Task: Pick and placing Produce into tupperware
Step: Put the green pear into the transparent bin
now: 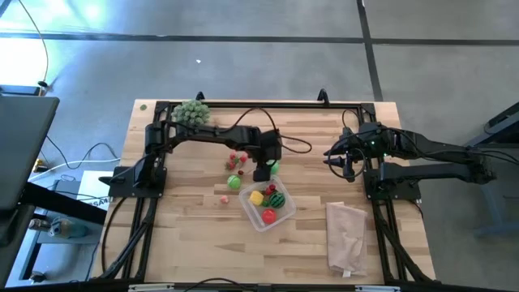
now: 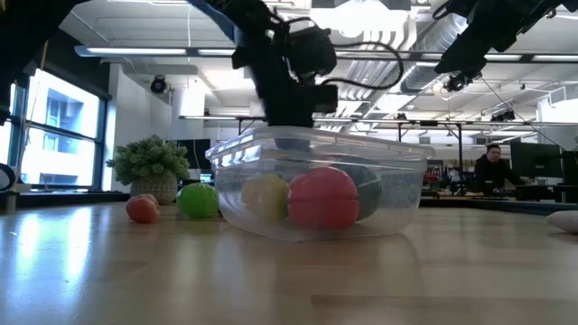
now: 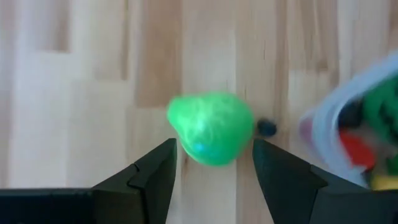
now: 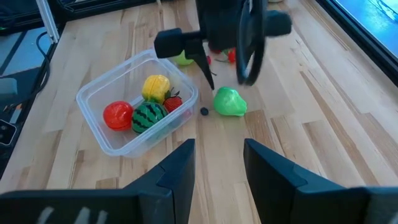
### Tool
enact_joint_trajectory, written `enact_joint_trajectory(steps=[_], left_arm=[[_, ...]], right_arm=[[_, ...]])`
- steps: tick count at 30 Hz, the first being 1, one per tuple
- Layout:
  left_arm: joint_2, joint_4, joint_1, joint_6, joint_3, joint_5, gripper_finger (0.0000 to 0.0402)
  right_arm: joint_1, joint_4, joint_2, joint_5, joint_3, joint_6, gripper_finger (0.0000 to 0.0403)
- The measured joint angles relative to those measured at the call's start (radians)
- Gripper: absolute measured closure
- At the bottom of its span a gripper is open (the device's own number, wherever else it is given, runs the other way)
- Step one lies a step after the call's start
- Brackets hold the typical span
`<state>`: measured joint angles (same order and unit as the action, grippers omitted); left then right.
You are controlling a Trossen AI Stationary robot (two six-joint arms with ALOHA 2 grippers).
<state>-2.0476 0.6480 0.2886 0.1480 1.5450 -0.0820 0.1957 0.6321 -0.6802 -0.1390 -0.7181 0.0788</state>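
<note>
Beside the tupperware [image 1: 268,212], near the middle of the table [image 1: 186,243], we list what we find

Tupperware: clear, squarish, lidless. Inside it we count a red ball [image 4: 117,115], a striped watermelon [image 4: 148,116], a yellow piece [image 4: 156,86] and a small red piece we cannot identify.

Green pear-shaped piece [image 3: 211,127]: lying on the wood just beside the container's far rim, with a small dark bead [image 3: 267,127] between it and the wall. We judge it the item to be grasped next.

Left gripper [image 3: 213,168]: hanging directly over the green piece, jaws spread to either side of it and not touching it, so a grasp looks prepared rather than made.

Loose produce: another green ball [image 1: 233,182] and small red pieces [image 1: 238,160] on the table beyond the container, apart from it, not yet packed.

Right gripper [image 4: 218,162]: waiting well to the right of the tupperware, jaws parted on nothing.

Bushy grey-green ball [image 1: 192,112] and pale bag [image 1: 346,235]: set away from the container; we judge neither belongs in it
</note>
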Motion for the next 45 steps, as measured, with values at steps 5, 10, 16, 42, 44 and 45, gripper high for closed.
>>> enact_joint_trajectory(steps=[5, 10, 16, 42, 44, 45], left_arm=[[0.002, 0.003, 0.000, -0.202, 0.076, 0.061, 0.0202], [0.002, -0.014, -0.001, -0.466, 0.099, 0.165, 0.0202], [0.002, -0.007, -0.001, -0.731, 0.098, 0.225, 0.0202], [-0.068, 0.063, -0.034, -1.070, 0.097, 0.229, 0.0202], [-0.068, 0.061, -0.034, -1.069, 0.097, 0.229, 0.0202], [-0.068, 0.063, -0.034, -1.069, 0.097, 0.231, 0.0202]], right_arm=[[0.000, 0.000, 0.000, 0.000, 0.000, 0.000, 0.0274], [0.000, 0.000, 0.000, 0.000, 0.000, 0.000, 0.0274], [0.000, 0.000, 0.000, 0.001, 0.000, 0.000, 0.0274], [0.000, 0.000, 0.000, 0.004, 0.000, 0.000, 0.0274], [0.000, 0.000, 0.000, 0.004, 0.000, 0.000, 0.0274], [0.000, 0.000, 0.000, 0.003, 0.000, 0.000, 0.0274]])
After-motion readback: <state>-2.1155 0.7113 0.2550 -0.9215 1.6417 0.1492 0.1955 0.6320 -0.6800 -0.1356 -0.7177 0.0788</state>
